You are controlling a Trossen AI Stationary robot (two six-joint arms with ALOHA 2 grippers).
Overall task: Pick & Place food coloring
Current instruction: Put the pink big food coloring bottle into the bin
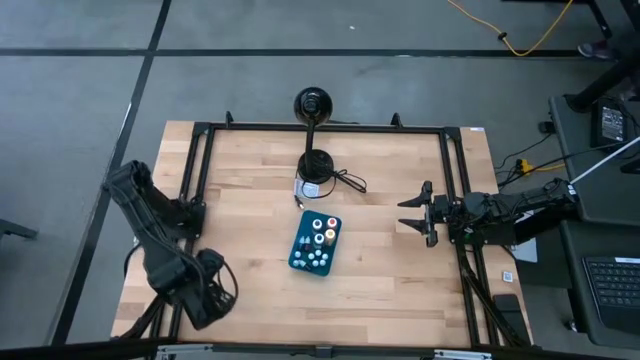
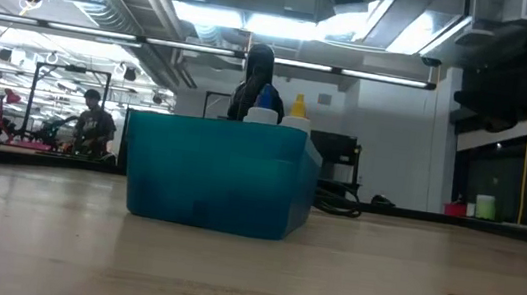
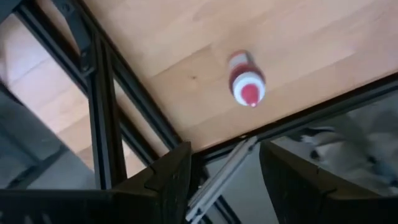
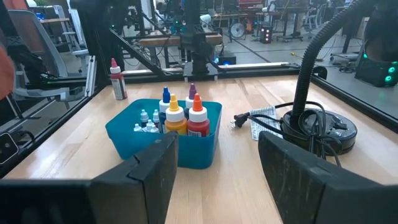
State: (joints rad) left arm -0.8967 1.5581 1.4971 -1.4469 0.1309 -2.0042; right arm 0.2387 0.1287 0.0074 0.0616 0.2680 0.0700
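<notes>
One food coloring bottle (image 3: 247, 78) with a red body and a white cap with a red tip stands upright on the wood near the table's near left corner; the right wrist view shows this bottle (image 4: 116, 79) too. My left gripper (image 3: 227, 155) hangs above it, pointing down, open and empty, beside the bottle rather than around it. In the high view my left gripper (image 1: 208, 300) covers that bottle. Several more bottles stand in the teal tray (image 1: 300, 258) at mid-table. My right gripper (image 1: 412, 213) waits open and level at the right edge.
A black gooseneck stand with a round base (image 1: 317, 165) and cable sits behind the tray, with a white card (image 1: 308, 189) beside it. Black frame rails (image 3: 99, 93) run along the table's edges and cross at the corner next to the lone bottle.
</notes>
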